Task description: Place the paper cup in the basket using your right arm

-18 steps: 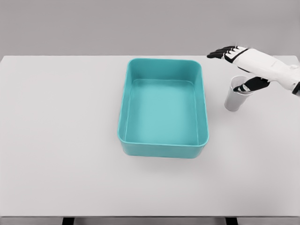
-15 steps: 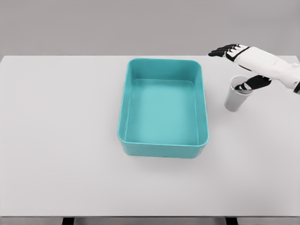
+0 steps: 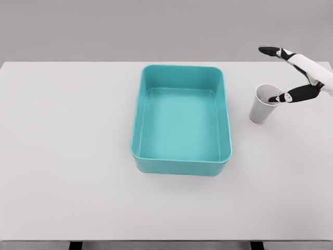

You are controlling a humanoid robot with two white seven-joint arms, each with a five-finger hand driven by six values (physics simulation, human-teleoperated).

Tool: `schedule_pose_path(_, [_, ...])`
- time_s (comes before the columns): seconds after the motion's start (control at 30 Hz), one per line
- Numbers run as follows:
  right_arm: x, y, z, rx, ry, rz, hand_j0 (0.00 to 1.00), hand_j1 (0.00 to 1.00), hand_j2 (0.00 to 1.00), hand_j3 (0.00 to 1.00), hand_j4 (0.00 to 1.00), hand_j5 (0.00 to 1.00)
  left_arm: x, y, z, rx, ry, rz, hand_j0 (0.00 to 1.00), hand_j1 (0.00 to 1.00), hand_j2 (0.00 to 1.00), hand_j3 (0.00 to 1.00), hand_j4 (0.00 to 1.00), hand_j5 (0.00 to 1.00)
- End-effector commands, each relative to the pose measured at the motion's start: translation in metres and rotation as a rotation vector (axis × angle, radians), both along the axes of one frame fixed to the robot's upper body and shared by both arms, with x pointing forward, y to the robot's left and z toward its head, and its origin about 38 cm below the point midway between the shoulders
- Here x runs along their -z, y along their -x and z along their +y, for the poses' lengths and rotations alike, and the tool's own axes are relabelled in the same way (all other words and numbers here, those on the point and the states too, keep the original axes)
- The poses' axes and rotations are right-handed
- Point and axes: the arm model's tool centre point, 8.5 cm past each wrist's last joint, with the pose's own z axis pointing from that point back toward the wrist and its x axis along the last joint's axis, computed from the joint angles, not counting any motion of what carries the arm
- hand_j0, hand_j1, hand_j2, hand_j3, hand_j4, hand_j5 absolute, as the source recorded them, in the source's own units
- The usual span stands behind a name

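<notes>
- Paper cup [image 3: 263,104]: one. White, upright, open mouth up, tapering toward its base. It stands on the bench to the right of the basket, near it but not touching, level with the basket's far half. It is outside the basket.
- Right hand [image 3: 296,73]: one in view, entering from the right edge of the head view (only part of it shows; the arm is mostly cut off by the frame). White with dark fingertips. The fingers are spread wide: the upper fingers [image 3: 283,52] reach out above and behind the cup, well clear of it, while the thumb [image 3: 291,95] points left with its tip at the cup's right rim. Whether that tip touches the rim or sits just over the mouth cannot be told. Nothing is clasped.
- Basket [image 3: 136,117]: one. Teal, rectangular, rounded corners, open top, smooth walls. It sits near the middle of the bench, long side running away from the camera.
- Bench [image 3: 62,156]: one. Pale grey flat top, spanning the whole width of the view, carrying both the cup and the basket.
</notes>
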Motion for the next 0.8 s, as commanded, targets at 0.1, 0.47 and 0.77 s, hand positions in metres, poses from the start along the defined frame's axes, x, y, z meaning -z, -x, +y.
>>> schedule_pose_path(0.1, [0.025, 0.003, -0.029, 0.09, -0.129, 0.103, 1.0, 1.0, 1.0, 1.0, 1.0, 1.0, 0.0, 0.0, 0.0, 0.001, 0.0, 0.001, 1.0, 1.0, 1.0, 1.0, 1.0, 1.0])
schedule_pose_path(0.47, [0.08, 0.014, -0.052, 0.128, -0.203, 0.133, 1.0, 1.0, 1.0, 1.0, 1.0, 1.0, 0.0, 0.0, 0.0, 0.001, 0.0, 0.001, 1.0, 1.0, 1.0, 1.0, 1.0, 1.0])
schedule_pose_path(0.77, [0.114, 0.016, -0.069, 0.207, -0.195, 0.196, 1.0, 1.0, 1.0, 1.0, 1.0, 1.0, 0.0, 0.0, 0.0, 0.001, 0.0, -0.001, 1.0, 1.0, 1.0, 1.0, 1.0, 1.0])
